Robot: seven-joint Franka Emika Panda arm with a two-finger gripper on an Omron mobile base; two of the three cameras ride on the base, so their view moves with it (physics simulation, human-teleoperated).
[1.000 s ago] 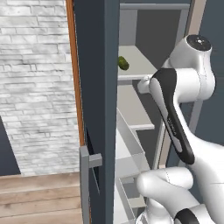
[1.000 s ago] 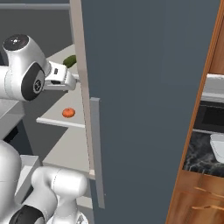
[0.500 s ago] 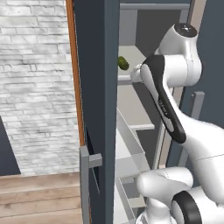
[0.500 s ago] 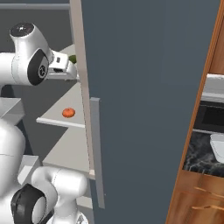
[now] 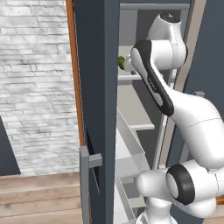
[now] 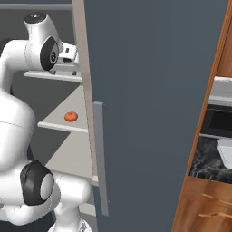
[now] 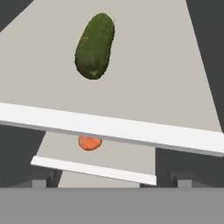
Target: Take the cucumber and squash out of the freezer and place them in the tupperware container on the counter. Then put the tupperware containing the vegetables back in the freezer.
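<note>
Both vegetables are in the freezer (image 5: 96,87); nothing moved yet, as I judge it.
I see brick wall (image 5: 35,83) at left, wood floor (image 5: 39,197) lower left. Cucumber (image 7: 95,45) lies upper middle on the shelf (image 7: 109,127), squash (image 7: 90,143) below it; my gripper (image 6: 72,54), jaws wide and empty, reaches upper left. Container (image 6: 225,152) sits at the right edge on the counter (image 6: 204,158).

A white brick wall (image 5: 35,87) fills the left side, above a light wooden plank floor (image 5: 39,197). An orange-brown wooden panel (image 5: 73,74) edges that wall. On the right stand warm brown wooden cabinets (image 6: 204,204).
</note>
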